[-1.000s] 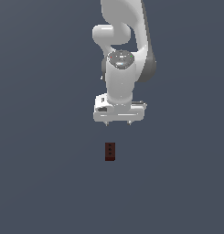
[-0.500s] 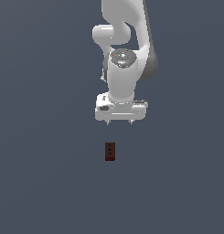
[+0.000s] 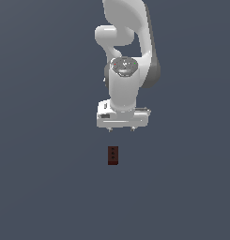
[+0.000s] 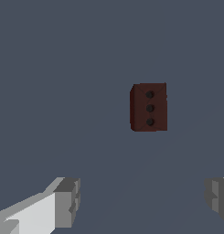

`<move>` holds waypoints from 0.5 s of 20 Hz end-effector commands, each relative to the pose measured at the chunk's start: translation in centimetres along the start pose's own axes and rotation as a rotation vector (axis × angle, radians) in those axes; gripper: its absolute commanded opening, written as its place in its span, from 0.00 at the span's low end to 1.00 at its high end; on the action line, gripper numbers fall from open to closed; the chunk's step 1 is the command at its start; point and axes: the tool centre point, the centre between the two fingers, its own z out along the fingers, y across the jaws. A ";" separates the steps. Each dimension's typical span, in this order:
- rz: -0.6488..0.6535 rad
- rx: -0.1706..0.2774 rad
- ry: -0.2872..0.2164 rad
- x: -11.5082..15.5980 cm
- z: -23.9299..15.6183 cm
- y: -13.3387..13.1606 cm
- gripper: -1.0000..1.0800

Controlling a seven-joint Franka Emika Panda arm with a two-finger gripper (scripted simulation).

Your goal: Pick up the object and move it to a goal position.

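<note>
Jaws standing wide apart, nothing between them, with both fingertips (image 4: 67, 201) showing in the wrist view on either side of a bare gap. Hanging clear of the block (image 3: 113, 155), not touching it.

Judging the step in hand as the approach before the grasp. Doing it well: bringing the gripper (image 3: 121, 129) across until the block (image 4: 149, 108) is sitting midway in the gap rather than ahead of it and nearer one finger, as the wrist view is showing now. Keeping the jaws wide during the descent, since the block is far narrower than the opening and leaving plenty of margin. Lowering straight, avoiding any sideways brush that could be shifting so small a piece. Closing only once the pads are flanking its side faces, squarely rather than on a corner. Whether the present finger axis is suiting the narrow faces or the broad ones: hard to tell from these views.

Block lying flat on the flat grey floor (image 3: 41, 187), three dark dots in a row on its face. Lying below the gripper in the exterior view, slightly toward that view's left of the gripper's middle, apart from it. No goal marker showing in either view.
</note>
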 end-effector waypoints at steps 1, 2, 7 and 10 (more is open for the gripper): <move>-0.001 -0.002 0.000 0.7 0.8 0.4 0.96; -0.002 -0.003 0.000 1.0 1.2 0.6 0.96; -0.008 -0.009 0.001 3.1 3.8 1.8 0.96; -0.011 -0.012 0.001 4.2 5.5 2.5 0.96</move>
